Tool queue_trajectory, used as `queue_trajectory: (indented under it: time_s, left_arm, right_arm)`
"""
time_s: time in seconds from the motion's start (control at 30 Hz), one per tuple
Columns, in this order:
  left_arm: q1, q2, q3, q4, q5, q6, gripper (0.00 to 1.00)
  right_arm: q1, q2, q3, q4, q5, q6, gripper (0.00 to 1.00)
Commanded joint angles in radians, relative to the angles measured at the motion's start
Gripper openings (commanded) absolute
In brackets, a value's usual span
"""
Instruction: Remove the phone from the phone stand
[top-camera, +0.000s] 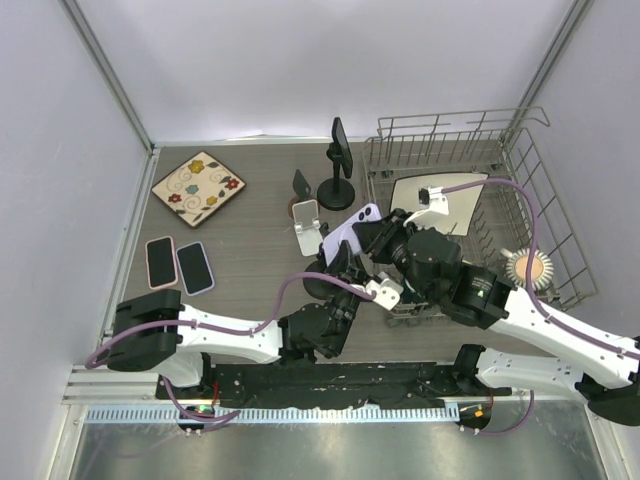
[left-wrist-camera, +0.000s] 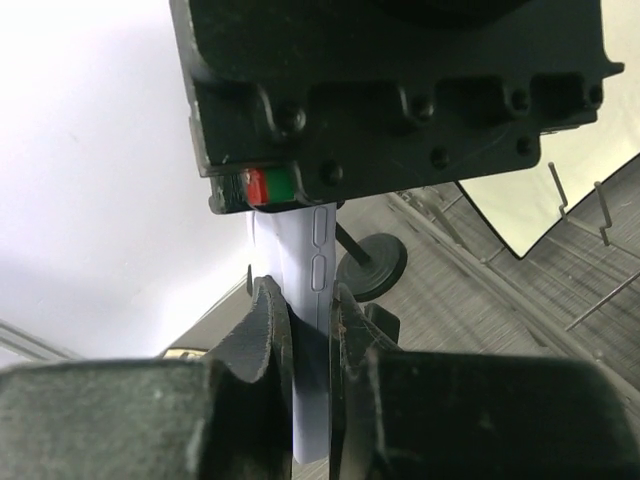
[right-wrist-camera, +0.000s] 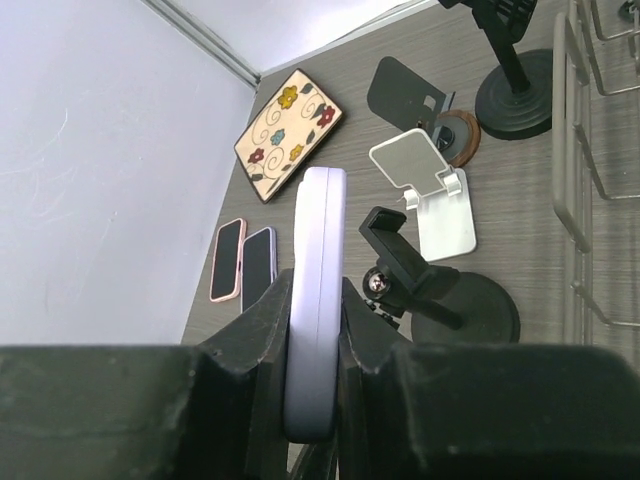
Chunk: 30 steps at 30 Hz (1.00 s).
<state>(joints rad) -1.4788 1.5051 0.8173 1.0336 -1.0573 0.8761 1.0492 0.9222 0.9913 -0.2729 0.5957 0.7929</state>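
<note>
A lavender phone (top-camera: 350, 228) is held in the air between both grippers, clear of any stand. My left gripper (left-wrist-camera: 308, 330) is shut on its long side edge, the phone (left-wrist-camera: 303, 300) lying tilted between the pads. My right gripper (right-wrist-camera: 315, 330) is letting go of the phone (right-wrist-camera: 318, 260). In the top view the left gripper (top-camera: 343, 265) is just below the phone and the right gripper (top-camera: 375, 235) is at its right. The black clamp phone stand (right-wrist-camera: 398, 250) with a round base (right-wrist-camera: 470, 310) stands empty beside and below the phone.
A white folding stand (top-camera: 307, 225), a small black stand (top-camera: 300, 185) and a tall black one stand behind. A floral plate (top-camera: 200, 187) and two phones (top-camera: 178, 263) lie at the left. A wire dish rack (top-camera: 520, 180) fills the right.
</note>
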Motion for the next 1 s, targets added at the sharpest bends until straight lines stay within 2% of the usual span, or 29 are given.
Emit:
queue_trajectory:
  time_s: [0.0, 0.07, 0.1, 0.13, 0.2, 0.3, 0.33, 0.37, 0.4, 0.47, 0.53, 0.6, 0.63, 0.67, 0.8, 0.87, 0.97]
  left_arm:
    - [-0.009, -0.042, 0.017, 0.094, -0.041, -0.048, 0.0]
    - [-0.014, -0.052, 0.014, 0.086, -0.05, -0.049, 0.0]
    - [-0.015, -0.069, 0.01, 0.083, -0.059, -0.054, 0.0]
    - [-0.015, -0.081, 0.006, 0.077, -0.061, -0.061, 0.0]
    - [-0.015, -0.109, -0.001, 0.024, -0.064, -0.112, 0.0]
    - [-0.012, -0.196, -0.007, -0.108, -0.052, -0.231, 0.0]
    - [-0.008, -0.247, -0.003, -0.16, -0.032, -0.288, 0.0]
    - [0.012, -0.279, 0.003, -0.311, -0.02, -0.346, 0.0]
    - [0.029, -0.307, 0.022, -0.404, -0.001, -0.511, 0.0]
    - [0.104, -0.408, 0.029, -0.636, 0.107, -0.662, 0.0]
    - [0.191, -0.474, -0.001, -0.707, 0.208, -0.832, 0.0]
    - [0.251, -0.555, -0.024, -0.791, 0.259, -0.919, 0.0]
    - [0.317, -0.577, -0.026, -0.829, 0.278, -0.993, 0.0]
    - [0.352, -0.62, -0.027, -0.902, 0.337, -1.026, 0.0]
    - [0.544, -0.7, -0.047, -1.026, 0.501, -1.157, 0.0]
    - [0.67, -0.718, -0.049, -1.1, 0.555, -1.219, 0.0]
    - [0.865, -0.711, -0.056, -1.17, 0.742, -1.31, 0.0]
  right_arm:
    - [0.002, -0.063, -0.011, 0.165, -0.008, -0.032, 0.29]
    - [0.002, -0.08, -0.037, 0.196, -0.01, -0.046, 0.42]
    - [0.003, -0.101, -0.043, 0.216, -0.002, -0.069, 0.55]
    - [0.002, -0.111, -0.048, 0.222, 0.004, -0.083, 0.61]
    - [0.002, -0.134, -0.051, 0.231, 0.03, -0.112, 0.72]
    - [0.002, -0.175, -0.049, 0.236, 0.061, -0.182, 0.81]
    - [0.002, -0.199, -0.051, 0.236, 0.07, -0.219, 0.82]
    - [0.002, -0.209, -0.055, 0.238, 0.081, -0.237, 0.84]
    - [0.002, -0.221, -0.059, 0.236, 0.102, -0.253, 0.85]
    - [0.002, -0.252, -0.069, 0.233, 0.124, -0.308, 0.87]
    - [0.002, -0.269, -0.082, 0.221, 0.162, -0.345, 0.89]
    - [0.002, -0.29, -0.089, 0.199, 0.194, -0.388, 0.91]
    - [0.002, -0.296, -0.092, 0.192, 0.225, -0.399, 0.92]
    - [0.002, -0.302, -0.095, 0.184, 0.24, -0.424, 0.93]
    - [0.002, -0.339, -0.111, 0.134, 0.309, -0.48, 0.94]
    - [0.002, -0.356, -0.129, 0.121, 0.347, -0.497, 0.94]
    - [0.002, -0.391, -0.16, 0.095, 0.392, -0.531, 0.94]
